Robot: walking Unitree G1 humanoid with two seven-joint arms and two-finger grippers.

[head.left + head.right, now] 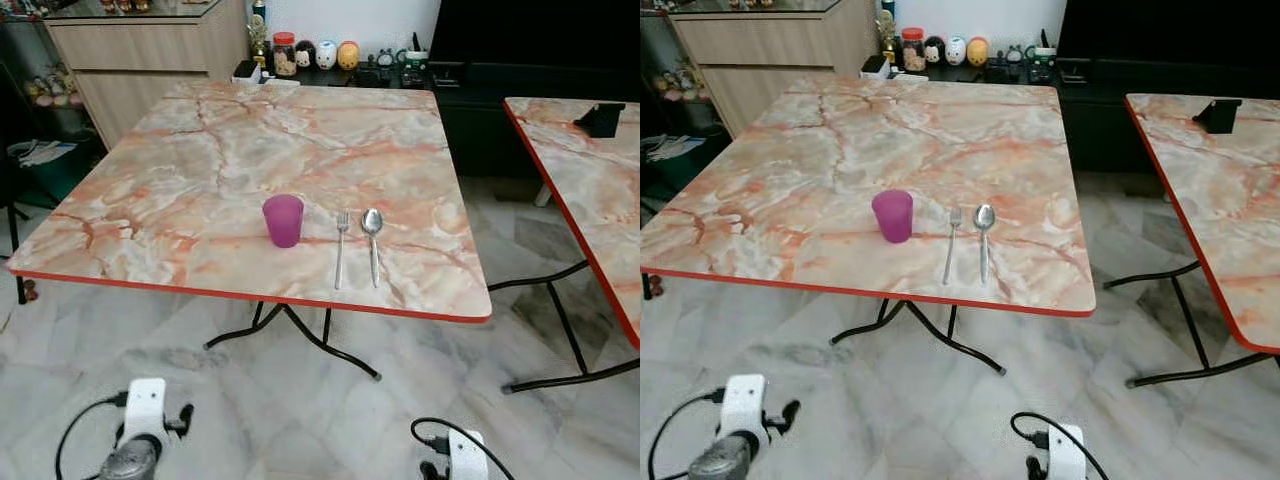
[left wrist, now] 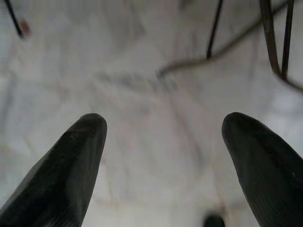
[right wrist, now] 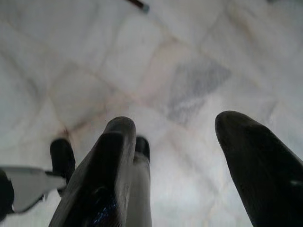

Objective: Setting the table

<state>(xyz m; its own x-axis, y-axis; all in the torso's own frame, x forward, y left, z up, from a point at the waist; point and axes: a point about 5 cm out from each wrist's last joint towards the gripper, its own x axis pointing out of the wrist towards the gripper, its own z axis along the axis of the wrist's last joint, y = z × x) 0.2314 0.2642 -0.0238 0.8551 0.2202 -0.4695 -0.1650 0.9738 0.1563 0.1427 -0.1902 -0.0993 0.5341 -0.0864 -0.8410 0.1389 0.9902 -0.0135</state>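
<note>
Sitting together near the bench's (image 1: pixel 150 240) front edge, the purple cup (image 1: pixel 283 220), fork (image 1: pixel 341 245) and spoon (image 1: pixel 372 240) make one place. Left claw (image 2: pixel 163 142) and right claw (image 3: pixel 175 142) hang wide, holding nothing.

Pale marble-look floor tiles (image 1: pixel 300 400) underfoot. Marble-patterned folding table (image 1: pixel 200 180) with red edge at centre. Second matching table (image 1: pixel 590 190) at 3 o'clock. Wooden cabinet (image 1: pixel 140 50) at 11 o'clock; dark low sideboard (image 1: pixel 520 110) at 1 o'clock.
</note>
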